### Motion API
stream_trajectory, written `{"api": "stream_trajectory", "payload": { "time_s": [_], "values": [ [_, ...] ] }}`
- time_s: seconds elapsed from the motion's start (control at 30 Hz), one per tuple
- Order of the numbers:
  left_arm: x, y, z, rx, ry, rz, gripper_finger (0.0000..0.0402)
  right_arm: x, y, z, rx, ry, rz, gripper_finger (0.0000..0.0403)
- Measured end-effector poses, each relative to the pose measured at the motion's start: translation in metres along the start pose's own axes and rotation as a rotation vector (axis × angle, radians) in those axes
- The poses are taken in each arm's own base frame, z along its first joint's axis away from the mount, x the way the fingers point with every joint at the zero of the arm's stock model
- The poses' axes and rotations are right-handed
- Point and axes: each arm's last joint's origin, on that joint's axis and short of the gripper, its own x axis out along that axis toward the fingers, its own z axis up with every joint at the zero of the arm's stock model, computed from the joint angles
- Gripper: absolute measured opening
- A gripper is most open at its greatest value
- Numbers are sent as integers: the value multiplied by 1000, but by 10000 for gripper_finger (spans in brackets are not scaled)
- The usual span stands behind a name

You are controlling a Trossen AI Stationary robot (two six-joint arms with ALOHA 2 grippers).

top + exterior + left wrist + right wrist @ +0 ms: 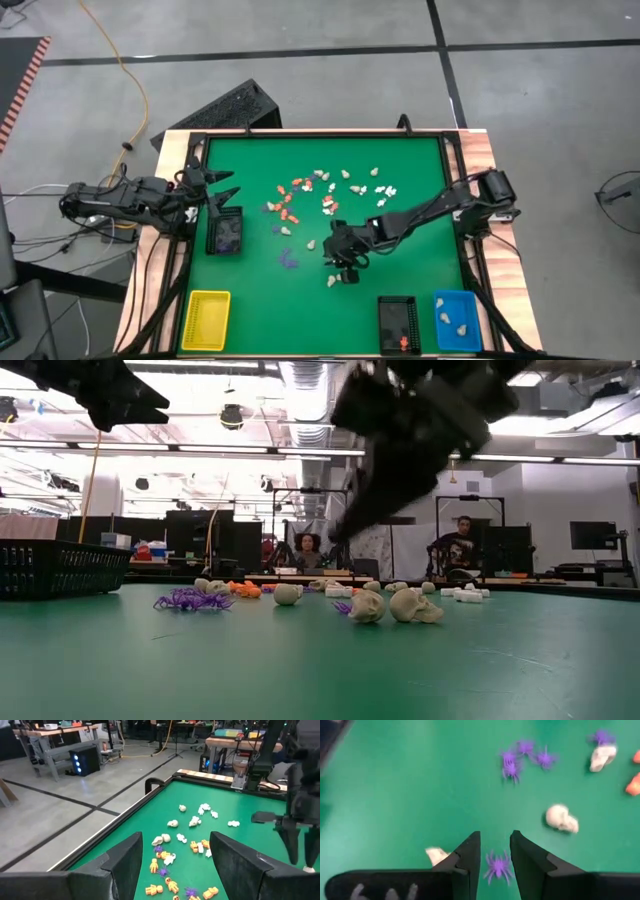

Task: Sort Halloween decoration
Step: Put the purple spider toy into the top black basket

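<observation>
Between right jaws (495, 851), part-open, gripping nothing: purple spider (497, 866), straight below on green surface (395, 795). Left jaws (175, 862) wide, empty, farther off.

Open green mat (260, 300) between yellow tray (205, 320), black tray (398, 325).

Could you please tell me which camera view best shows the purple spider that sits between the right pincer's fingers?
The right wrist view: the purple spider lies on the green mat, framed by the right pincer with its fingers apart. In the high view the arm hides it, in the low view it looks small, and the left wrist view does not show it.
</observation>
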Motion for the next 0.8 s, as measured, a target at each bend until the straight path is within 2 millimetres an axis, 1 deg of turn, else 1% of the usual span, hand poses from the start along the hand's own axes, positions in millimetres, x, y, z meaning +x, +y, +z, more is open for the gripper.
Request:
{"api": "stream_trajectory", "payload": {
  "time_s": [0.1, 0.23, 0.3, 0.37, 0.43, 0.53, 0.6, 0.7, 0.8],
  "values": [
    [0, 0, 0, -14, 0, -1, 221, 12, -1, -11, 3, 57, -17, 151],
    [0, 0, -2, -21, 17, 1, 221, 25, -3, -17, 11, 80, -29, 201],
    [0, 0, -3, -24, 26, 2, 221, 33, -5, -24, 32, 107, -36, 225],
    [0, 0, -4, -22, 33, 3, 221, 37, -7, -25, 59, 106, -40, 242],
    [0, 0, -4, -21, 34, 3, 221, 37, -9, -26, 70, 116, -43, 248],
    [0, 0, -4, -22, 34, 3, 221, 39, -11, -28, 73, 126, -64, 244],
    [0, 0, -4, -23, 34, 3, 221, 39, -11, -29, 74, 132, -67, 233],
    [0, 0, -4, -23, 34, 3, 221, 38, -12, -31, 74, 151, -71, 204],
    [0, 0, -4, -23, 34, 3, 221, 38, -12, -31, 77, 152, -74, 167]
  ]
}}
